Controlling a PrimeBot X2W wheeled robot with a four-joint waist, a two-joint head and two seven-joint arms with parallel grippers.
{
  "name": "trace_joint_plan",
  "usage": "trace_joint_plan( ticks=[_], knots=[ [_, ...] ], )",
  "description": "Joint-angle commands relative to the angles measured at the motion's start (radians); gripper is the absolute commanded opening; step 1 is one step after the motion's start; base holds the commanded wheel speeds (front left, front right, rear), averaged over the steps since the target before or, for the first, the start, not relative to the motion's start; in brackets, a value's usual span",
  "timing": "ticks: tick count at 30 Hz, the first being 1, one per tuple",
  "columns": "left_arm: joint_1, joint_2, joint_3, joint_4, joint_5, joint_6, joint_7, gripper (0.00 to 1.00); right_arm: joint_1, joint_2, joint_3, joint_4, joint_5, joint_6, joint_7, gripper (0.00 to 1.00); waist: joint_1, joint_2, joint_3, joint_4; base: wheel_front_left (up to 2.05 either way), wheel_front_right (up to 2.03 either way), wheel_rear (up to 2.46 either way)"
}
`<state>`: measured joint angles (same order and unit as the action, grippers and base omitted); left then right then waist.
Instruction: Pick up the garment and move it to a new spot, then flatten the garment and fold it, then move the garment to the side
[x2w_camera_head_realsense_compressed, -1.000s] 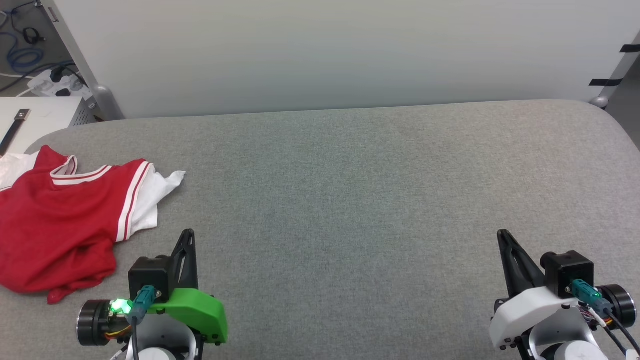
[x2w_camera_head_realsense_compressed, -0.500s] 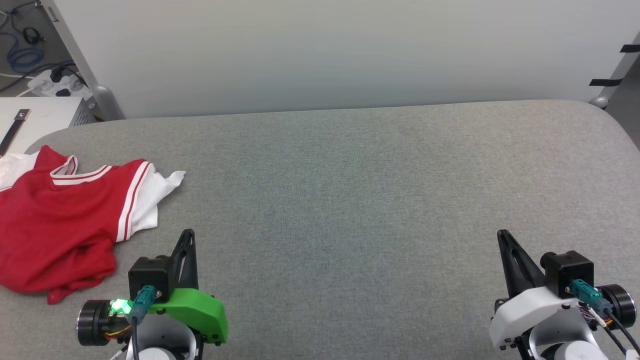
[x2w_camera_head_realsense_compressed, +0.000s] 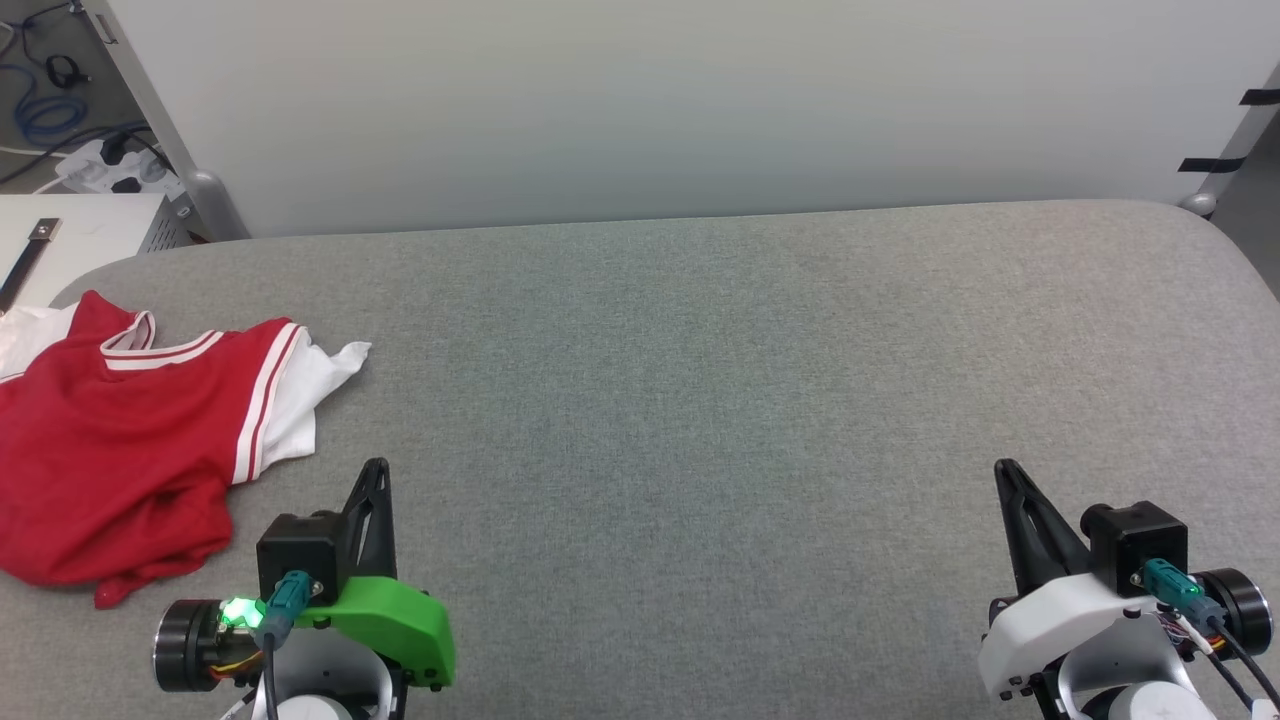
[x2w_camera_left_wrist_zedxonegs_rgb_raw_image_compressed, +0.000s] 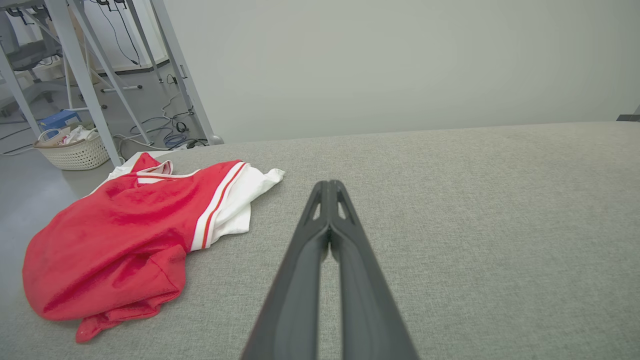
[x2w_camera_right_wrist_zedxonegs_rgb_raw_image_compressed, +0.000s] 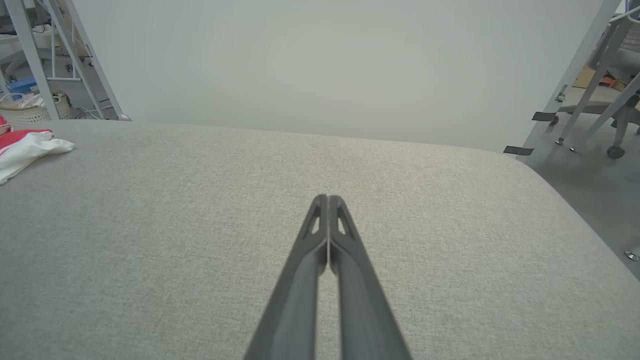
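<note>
Grey fabric tabletop (x2w_camera_head_realsense_compressed: 700, 380) is stretching wide before the robot, most of it lying bare under a plain pale wall (x2w_camera_head_realsense_compressed: 650, 100). Crumpled at the table's left edge, the garment (x2w_camera_head_realsense_compressed: 110, 440) is lying in a red heap. One white sleeve (x2w_camera_head_realsense_compressed: 295, 410) is poking out to the right, and striped trim is showing at collar and cuff; no numerals are showing. Left gripper (x2w_camera_head_realsense_compressed: 375, 468) is poised near the front edge, just right of the heap and apart from the cloth, its two dark fingers pressed together and holding nothing. Right gripper (x2w_camera_head_realsense_compressed: 1003, 468) is sitting well apart at the near right, its fingers likewise closed and empty. By the look of things, the first step, picking the garment up, is not yet under way. The next move is calling for the left arm to part its fingers, swing left over the heap and pinch a raised fold, likely near the collar or sleeve. From there it would be carrying the shirt toward the open middle.
</note>
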<state>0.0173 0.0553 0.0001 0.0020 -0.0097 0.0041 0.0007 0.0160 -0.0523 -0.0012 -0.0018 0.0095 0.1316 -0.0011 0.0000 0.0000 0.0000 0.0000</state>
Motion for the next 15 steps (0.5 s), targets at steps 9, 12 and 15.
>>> trace_joint_plan(
  ticks=[9, 12, 15],
  knots=[
    [-0.017, -0.005, 0.000, -0.002, 0.010, -0.004, -0.001, 0.00, -0.016, 0.002, 0.001, 0.002, -0.009, -0.001, 0.001, 0.00, 0.0000, 0.0000, 0.000, 0.000, 0.00, 0.00, 0.00],
    [-0.017, -0.005, 0.000, -0.002, 0.010, -0.004, -0.001, 0.00, -0.016, 0.002, 0.001, 0.002, -0.009, -0.001, 0.001, 0.00, 0.0000, 0.0000, 0.000, 0.000, 0.00, 0.00, 0.00],
    [-0.017, -0.005, 0.000, -0.002, 0.010, -0.004, -0.001, 0.00, -0.016, 0.002, 0.001, 0.002, -0.009, -0.001, 0.001, 0.00, 0.0000, 0.0000, 0.000, 0.000, 0.00, 0.00, 0.00]
  ],
)
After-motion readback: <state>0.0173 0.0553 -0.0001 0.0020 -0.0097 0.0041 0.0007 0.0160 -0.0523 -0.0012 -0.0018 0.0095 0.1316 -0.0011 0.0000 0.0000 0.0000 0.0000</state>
